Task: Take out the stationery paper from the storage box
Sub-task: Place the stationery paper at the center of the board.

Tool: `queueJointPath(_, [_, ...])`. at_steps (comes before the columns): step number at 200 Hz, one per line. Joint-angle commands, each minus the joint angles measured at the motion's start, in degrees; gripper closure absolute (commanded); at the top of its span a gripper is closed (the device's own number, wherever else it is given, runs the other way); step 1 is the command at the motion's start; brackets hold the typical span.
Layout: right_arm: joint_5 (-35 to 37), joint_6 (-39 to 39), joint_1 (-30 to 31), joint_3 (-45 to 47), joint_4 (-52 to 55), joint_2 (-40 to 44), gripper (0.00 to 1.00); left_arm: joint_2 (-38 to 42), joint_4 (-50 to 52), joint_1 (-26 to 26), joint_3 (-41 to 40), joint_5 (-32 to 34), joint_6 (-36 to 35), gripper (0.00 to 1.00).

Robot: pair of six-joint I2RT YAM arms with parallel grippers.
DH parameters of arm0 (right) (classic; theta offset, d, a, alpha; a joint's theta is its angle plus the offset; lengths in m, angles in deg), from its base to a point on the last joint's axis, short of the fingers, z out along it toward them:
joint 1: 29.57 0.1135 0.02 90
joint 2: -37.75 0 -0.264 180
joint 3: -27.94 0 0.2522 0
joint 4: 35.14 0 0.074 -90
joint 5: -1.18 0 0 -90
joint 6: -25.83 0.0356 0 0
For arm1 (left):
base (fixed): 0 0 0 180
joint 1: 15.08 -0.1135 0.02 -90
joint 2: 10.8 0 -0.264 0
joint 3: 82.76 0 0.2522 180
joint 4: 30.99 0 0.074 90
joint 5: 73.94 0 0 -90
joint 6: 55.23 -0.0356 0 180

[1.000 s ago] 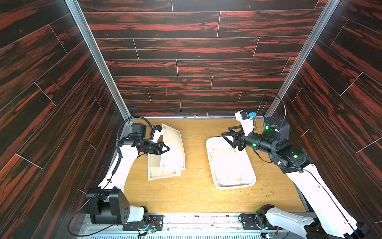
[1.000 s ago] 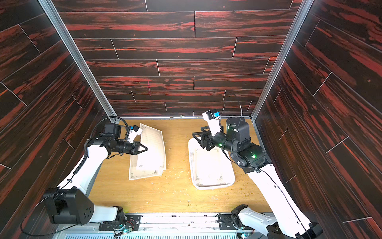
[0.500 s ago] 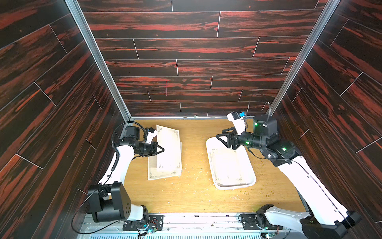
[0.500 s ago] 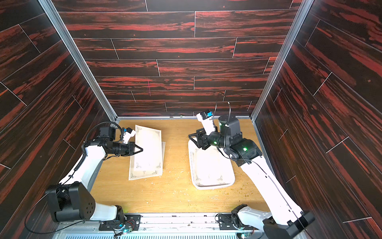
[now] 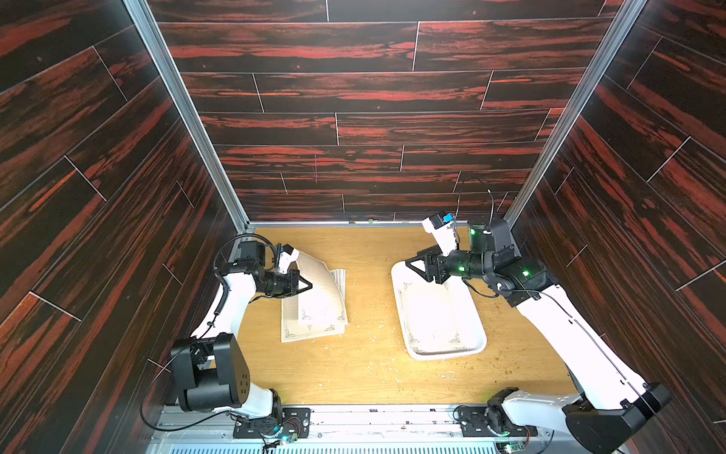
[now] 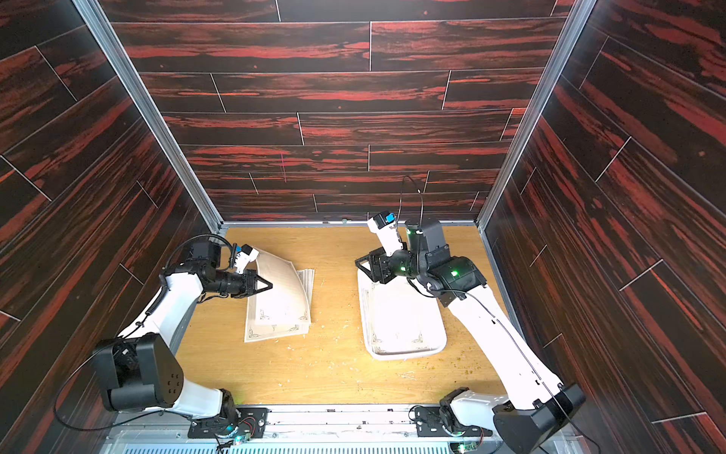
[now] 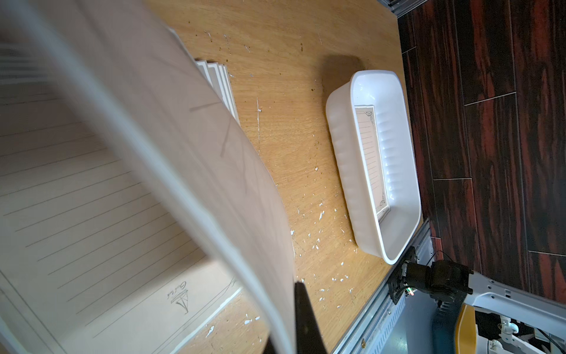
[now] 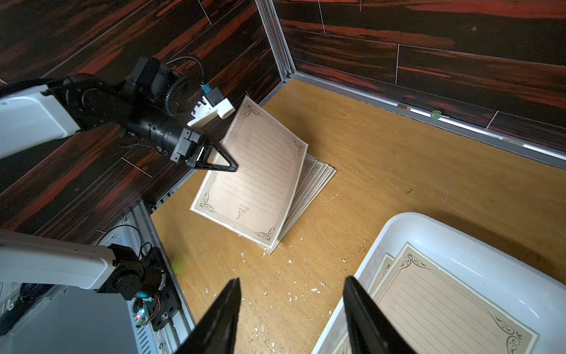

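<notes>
Left of centre in a top view, the left gripper [image 5: 307, 284] is seen closed on one edge of a sheet of stationery paper [image 5: 319, 293]. The sheet is bowed upward above a fanned stack of sheets [image 5: 310, 334] lying on the wooden table [image 5: 365, 373]. Right of centre, the white storage box [image 5: 446, 355] is seen with further sheets [image 8: 444, 306] flat inside. The right gripper [image 5: 409, 264] hangs over its upper end, fingers apart and empty. If let go from this height, the bowed sheet may glide off the stack. The flat sheets in the box could be creased, or two taken together.
</notes>
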Motion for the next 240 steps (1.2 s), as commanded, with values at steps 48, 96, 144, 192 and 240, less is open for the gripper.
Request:
queueJointPath(48, [-6.5, 1.4, 0.2, -0.7, -1.9, -4.5, 0.44, 0.0, 1.4, -0.4, -1.7, 2.5, -1.5, 1.00])
queueJointPath(96, [-6.8, 1.0, 0.2, -2.0, -1.3, -6.3, 0.44, -2.7, 3.1, -1.2, -0.7, 6.8, -1.9, 1.00])
queueJointPath(144, [-6.7, 0.9, 0.1, -1.3, -1.3, -6.5, 0.43, -6.3, 4.6, -1.4, 0.3, 8.7, -1.8, 1.00])
queueJointPath(192, [-6.7, 1.6, 0.2, -1.8, -0.6, -6.5, 0.44, -10.0, 7.4, -1.5, 1.3, 13.8, -1.0, 1.00])
queueJointPath(240, [-5.5, 1.9, 0.3, -1.1, -0.3, -5.5, 0.44, -13.0, 8.3, -1.5, 2.1, 16.6, 0.1, 1.00])
